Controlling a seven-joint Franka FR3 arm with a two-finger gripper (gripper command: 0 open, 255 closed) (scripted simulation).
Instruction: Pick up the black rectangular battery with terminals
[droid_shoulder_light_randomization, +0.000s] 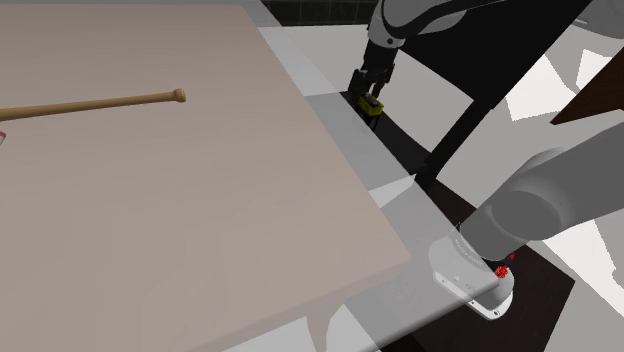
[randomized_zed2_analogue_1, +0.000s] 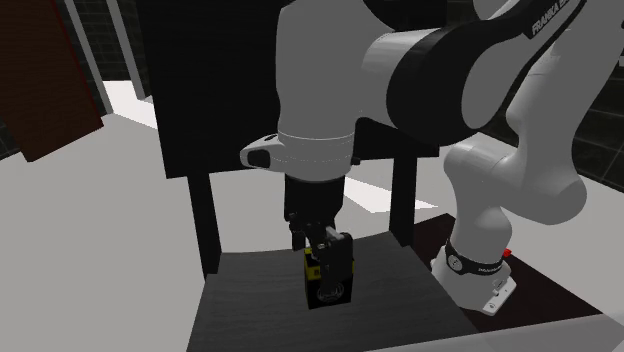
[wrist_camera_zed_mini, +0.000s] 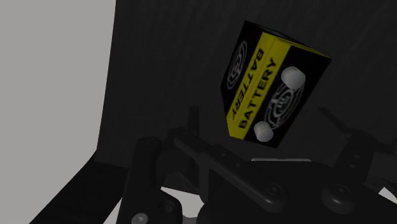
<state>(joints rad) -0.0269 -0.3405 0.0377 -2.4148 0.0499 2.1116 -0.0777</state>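
The black and yellow battery (randomized_zed2_analogue_1: 327, 285) sits on the dark table (randomized_zed2_analogue_1: 250, 300), at 6 o'clock from the gripper (randomized_zed2_analogue_1: 326, 258). I cannot tell if the gripper grips it.

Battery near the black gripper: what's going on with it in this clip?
The white Franka arm has its black gripper right at the black battery with a yellow band, low over a dark seat beside the beige table. The wrist view shows its two pale terminals. Whether it is gripped or just resting there cannot be told.
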